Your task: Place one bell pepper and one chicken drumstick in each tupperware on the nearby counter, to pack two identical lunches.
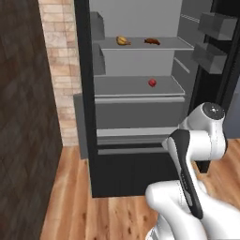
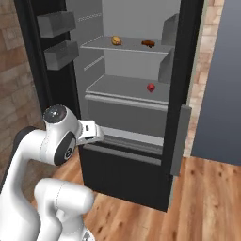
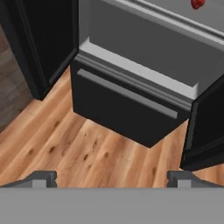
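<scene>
One bell pepper (image 1: 152, 83) sits alone on the lower shelf (image 1: 122, 87) of the open fridge (image 2: 127, 183), toward that shelf's right edge, glossy red against the grey. Up on the upper shelf (image 1: 173, 44), the golden-tan chicken drumstick (image 1: 123, 41) lies left of the darker reddish-brown drumstick (image 1: 152, 41), the two well apart, both near the front edge. Below, the dark freezer drawer (image 3: 122, 111) stands above the wooden floor (image 3: 78, 148). The hand (image 3: 112, 178) hovers low before that drawer, fingers spread wide, holding nothing.
</scene>
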